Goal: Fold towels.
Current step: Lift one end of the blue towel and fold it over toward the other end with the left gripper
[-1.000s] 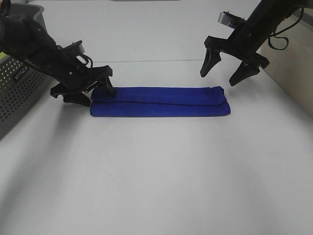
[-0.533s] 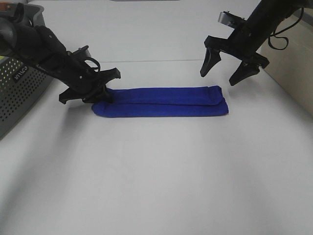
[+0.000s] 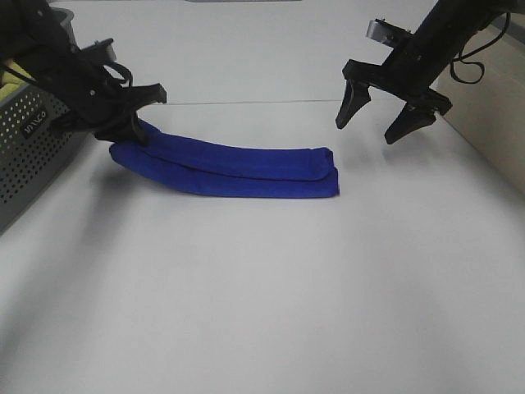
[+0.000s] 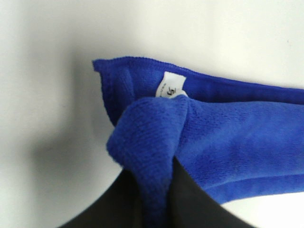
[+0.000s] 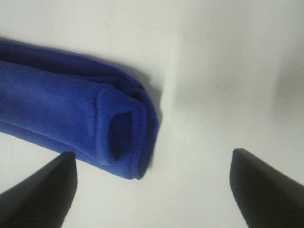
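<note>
Basket: grey, perforated, noted at the far left edge of the surface.

Left pincer: closed upon the left end of the towel. In the left wrist view a fold of blue plush is seen pinched between the dark fingers, and a white tag is exposed just beyond the pinched fold. This end appears slightly raised and is held near the basket.

Towel: folded into a long narrow strip, layers stacked. It is laid across the surface left of the middle, with its far end resting flat.

Right pincer: spread wide, nothing held. It is suspended above the surface, up and to the right of the towel's free end and apart from it. In the right wrist view the rolled end of the towel is seen ahead of the two fingertips, nearer one than the other; no contact is observed.
</note>
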{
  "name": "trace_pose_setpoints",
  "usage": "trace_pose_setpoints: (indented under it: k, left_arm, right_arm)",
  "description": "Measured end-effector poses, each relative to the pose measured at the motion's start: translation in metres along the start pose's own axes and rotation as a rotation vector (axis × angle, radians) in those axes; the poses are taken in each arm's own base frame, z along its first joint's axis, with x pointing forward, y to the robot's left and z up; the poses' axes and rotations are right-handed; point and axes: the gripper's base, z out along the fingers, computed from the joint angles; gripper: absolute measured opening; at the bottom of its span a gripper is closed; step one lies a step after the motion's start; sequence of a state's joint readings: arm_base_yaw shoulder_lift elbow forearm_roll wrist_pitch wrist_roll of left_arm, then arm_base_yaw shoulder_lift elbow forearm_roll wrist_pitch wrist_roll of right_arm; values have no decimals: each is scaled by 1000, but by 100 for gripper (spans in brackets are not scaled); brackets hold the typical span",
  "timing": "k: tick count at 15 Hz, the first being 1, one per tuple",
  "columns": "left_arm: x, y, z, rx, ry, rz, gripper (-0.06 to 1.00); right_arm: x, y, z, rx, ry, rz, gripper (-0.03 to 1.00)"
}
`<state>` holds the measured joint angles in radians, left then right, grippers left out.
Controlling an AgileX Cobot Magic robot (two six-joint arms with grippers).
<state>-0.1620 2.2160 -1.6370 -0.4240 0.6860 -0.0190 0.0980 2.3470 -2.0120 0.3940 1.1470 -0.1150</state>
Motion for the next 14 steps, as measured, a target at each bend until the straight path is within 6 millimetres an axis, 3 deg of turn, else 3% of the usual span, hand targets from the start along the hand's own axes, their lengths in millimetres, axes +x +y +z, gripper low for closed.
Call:
trace_pose_setpoints:
  k: [2,4,8,10,14]
  left_arm:
    - [-8,-8,-26,-32,5,40,6]
    - [-10,-24,-35,-25,38,68,6]
    - [-3,-93,-46,122,22,127,6]
    - [11,-131,-32,218,0,105,6]
    - [28,-147,17,286,16,14,6]
  right_arm:
    - [0,0,0,0,0,1,82]
    - [0,0,0,-2,1,10,82]
    - [0,1,0,-7,1,19,82]
    - [1,1,0,-7,9,19,82]
    - [2,1,0,-9,22,19,82]
